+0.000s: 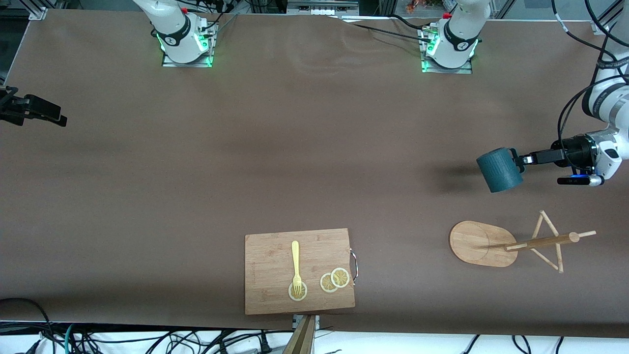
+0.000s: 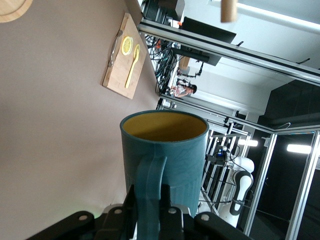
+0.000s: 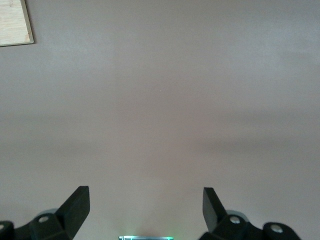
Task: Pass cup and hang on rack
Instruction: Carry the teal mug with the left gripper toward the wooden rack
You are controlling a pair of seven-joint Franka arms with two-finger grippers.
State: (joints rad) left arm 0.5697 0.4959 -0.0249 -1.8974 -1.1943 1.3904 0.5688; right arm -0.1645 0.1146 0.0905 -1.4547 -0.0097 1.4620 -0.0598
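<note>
Brown cloth covers the table (image 1: 147, 196). The right gripper (image 3: 146, 205) waits at the right arm's end, its fingers spread wide over bare cloth and holding nothing. Along the edge nearest the front camera lies a rectangular wooden cutting board (image 1: 275, 265) with a yellow fork (image 1: 296, 263) and lemon slices (image 1: 334, 280). Toward the left arm's end, the light wooden rack (image 1: 484, 243) stands on its oval base, every peg bare. Over the cloth near it, the left gripper (image 1: 520, 161) is clamped on the handle of the dark teal cup (image 1: 500, 169), carried on its side. Judging by this, the pass looks finished; hanging is left.
</note>
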